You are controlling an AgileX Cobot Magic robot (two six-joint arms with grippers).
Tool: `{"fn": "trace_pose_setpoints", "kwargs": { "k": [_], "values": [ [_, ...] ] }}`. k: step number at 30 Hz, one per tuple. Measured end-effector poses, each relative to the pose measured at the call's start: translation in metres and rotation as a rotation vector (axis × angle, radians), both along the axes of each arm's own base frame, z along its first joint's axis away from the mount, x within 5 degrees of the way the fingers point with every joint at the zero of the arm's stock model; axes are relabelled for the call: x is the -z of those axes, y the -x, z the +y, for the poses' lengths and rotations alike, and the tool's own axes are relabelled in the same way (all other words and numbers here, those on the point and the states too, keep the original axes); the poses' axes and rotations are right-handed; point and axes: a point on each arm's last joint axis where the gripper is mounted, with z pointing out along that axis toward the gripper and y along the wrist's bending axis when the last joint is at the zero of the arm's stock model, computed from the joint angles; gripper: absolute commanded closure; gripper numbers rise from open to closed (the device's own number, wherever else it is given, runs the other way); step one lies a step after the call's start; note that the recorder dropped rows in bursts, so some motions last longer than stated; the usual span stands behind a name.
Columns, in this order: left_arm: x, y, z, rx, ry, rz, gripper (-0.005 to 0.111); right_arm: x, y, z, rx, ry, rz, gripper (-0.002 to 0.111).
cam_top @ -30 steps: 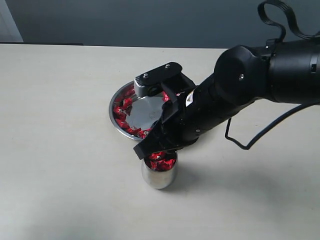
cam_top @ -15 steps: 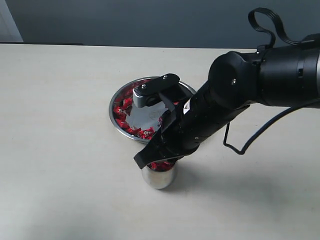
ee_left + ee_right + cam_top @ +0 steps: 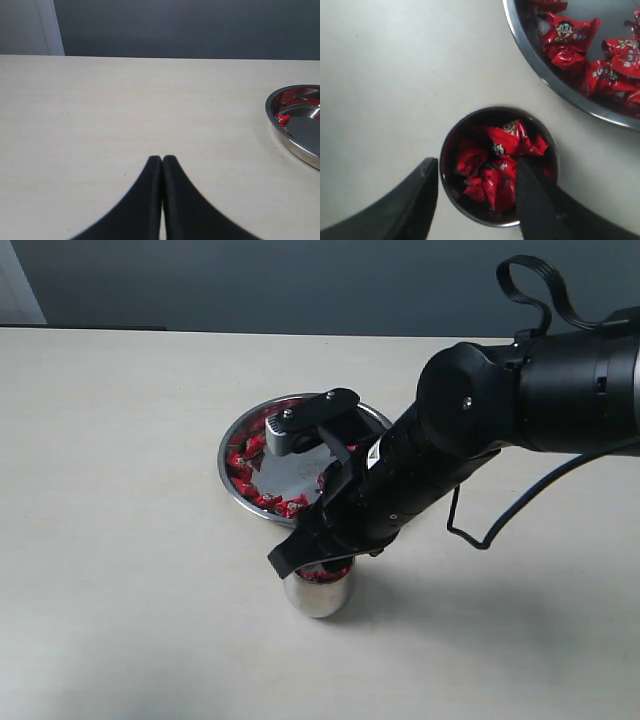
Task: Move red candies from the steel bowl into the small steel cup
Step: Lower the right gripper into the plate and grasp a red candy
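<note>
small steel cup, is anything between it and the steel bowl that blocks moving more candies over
Nothing stands between the steel bowl and the small steel cup; only bare table. The open right gripper has one finger over the cup's mouth, and red candies fill it nearly to the rim.

Glossy red candies (image 3: 497,172), silver cup (image 3: 318,598), black fingers (image 3: 532,200)

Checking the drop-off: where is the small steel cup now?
Exterior view: the small steel cup stands near the centre, beside the steel bowl on the camera's side, directly under the right tool.
</note>
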Motion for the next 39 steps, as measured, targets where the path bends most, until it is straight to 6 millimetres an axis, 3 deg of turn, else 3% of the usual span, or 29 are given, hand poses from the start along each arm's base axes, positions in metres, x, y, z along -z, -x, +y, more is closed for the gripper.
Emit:
{"fn": "trace_pose_setpoints", "kwargs": {
  "k": [5, 11, 14, 26, 33, 39],
  "values": [
    [0.0, 0.0, 0.0, 0.0, 0.0, 0.0, 0.106, -0.007, -0.006, 0.004, -0.006, -0.014, -0.051, 0.059],
    [0.0, 0.0, 0.0, 0.0, 0.0, 0.0, 0.106, -0.029, -0.03, 0.018, 0.051, -0.138, -0.248, 0.059],
    [0.0, 0.0, 0.0, 0.0, 0.0, 0.0, 0.106, -0.03, -0.042, 0.026, 0.073, -0.172, -0.304, 0.06],
    [0.0, 0.0, 0.0, 0.0, 0.0, 0.0, 0.106, 0.006, -0.092, 0.064, 0.13, -0.187, -0.32, 0.06],
    [0.0, 0.0, 0.0, 0.0, 0.0, 0.0, 0.106, 0.028, -0.142, 0.059, 0.326, -0.222, -0.259, 0.06],
    [0.0, 0.0, 0.0, 0.0, 0.0, 0.0, 0.106, 0.052, -0.154, 0.063, 0.371, -0.213, -0.193, 0.06]
  ]
}}
